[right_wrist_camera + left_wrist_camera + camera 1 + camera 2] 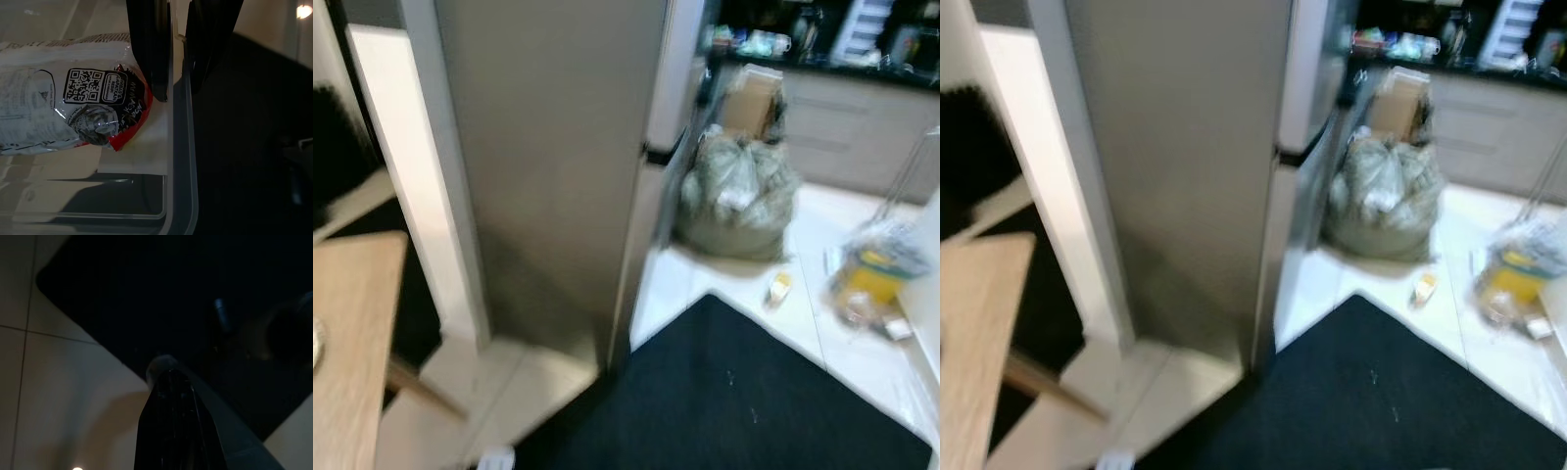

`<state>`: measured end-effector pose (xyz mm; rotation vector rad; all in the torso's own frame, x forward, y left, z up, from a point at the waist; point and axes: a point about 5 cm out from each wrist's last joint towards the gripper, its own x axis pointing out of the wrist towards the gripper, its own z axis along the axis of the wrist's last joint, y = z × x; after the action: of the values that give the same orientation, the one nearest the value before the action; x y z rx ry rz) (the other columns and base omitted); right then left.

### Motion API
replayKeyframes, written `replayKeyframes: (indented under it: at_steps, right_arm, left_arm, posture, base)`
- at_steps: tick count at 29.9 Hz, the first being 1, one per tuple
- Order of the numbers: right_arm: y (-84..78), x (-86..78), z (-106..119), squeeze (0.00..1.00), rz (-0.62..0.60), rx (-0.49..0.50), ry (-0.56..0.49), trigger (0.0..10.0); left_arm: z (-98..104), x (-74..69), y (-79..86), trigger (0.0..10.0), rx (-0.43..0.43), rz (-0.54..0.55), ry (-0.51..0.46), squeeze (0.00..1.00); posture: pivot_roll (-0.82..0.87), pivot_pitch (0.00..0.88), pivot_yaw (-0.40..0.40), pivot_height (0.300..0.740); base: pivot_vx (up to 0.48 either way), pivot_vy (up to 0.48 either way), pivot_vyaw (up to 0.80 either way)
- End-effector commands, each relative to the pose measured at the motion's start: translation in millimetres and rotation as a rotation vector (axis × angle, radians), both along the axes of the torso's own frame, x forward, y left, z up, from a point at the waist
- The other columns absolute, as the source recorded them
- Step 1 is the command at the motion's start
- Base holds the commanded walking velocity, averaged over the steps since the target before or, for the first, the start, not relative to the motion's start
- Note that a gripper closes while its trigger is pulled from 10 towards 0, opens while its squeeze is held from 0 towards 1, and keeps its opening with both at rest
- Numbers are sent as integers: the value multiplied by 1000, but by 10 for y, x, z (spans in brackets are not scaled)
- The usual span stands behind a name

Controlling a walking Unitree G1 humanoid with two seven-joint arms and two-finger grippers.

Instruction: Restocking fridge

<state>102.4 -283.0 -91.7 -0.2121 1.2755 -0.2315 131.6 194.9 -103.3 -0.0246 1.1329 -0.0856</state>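
Note:
The tall grey fridge stands straight ahead, its side towards me and its doors closed. In the right wrist view my right gripper is shut on the rim of a clear plastic bin, one finger inside and one outside. A white and red food packet with a QR code lies in the bin. The dark left wrist view has my left gripper with fingers together on a pale clear rim, above the black mat and pale tiles.
A black mat covers the floor right of the fridge. Beyond it sit a full grey rubbish bag, a cardboard box, a yellow bag and cabinets. A wooden table juts in at the left.

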Motion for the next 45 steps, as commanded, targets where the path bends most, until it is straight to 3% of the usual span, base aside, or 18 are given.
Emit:
replayKeyframes:
  at_steps: [1, 13, 22, 30, 45]
  right_arm:
    - [-34, 47, 26, 0, 1, -15, -14, 10000]
    - [-29, 51, 25, 0, 3, -17, -15, 10000]
    - [-29, 56, 26, 0, 2, -18, -16, 10000]
    - [-28, 53, 25, 0, -3, -21, -21, 10000]
    - [-20, 54, 22, 0, 6, -19, -19, 10000]
  left_arm:
    - [11, 40, -17, 10000, 5, -16, -10, 0]
    - [53, 167, -36, 10000, -8, 3, -44, 0]
    - [52, 131, 31, 10000, -3, 22, -49, 0]
    - [27, 79, -3, 10000, 3, 23, -36, 0]
    - [18, 123, -191, 10000, -14, -11, -37, 0]
  posture:
    - [-13, 0, -28, 740]
    - [-14, 0, -29, 740]
    - [-14, 0, -29, 740]
    - [-15, 0, -27, 740]
    - [-14, 0, -27, 740]
  base:
    - [0, 0, -800]
    - [0, 0, -800]
    - [0, 0, -797]
    - [0, 0, 0]
    - [0, 0, 0]
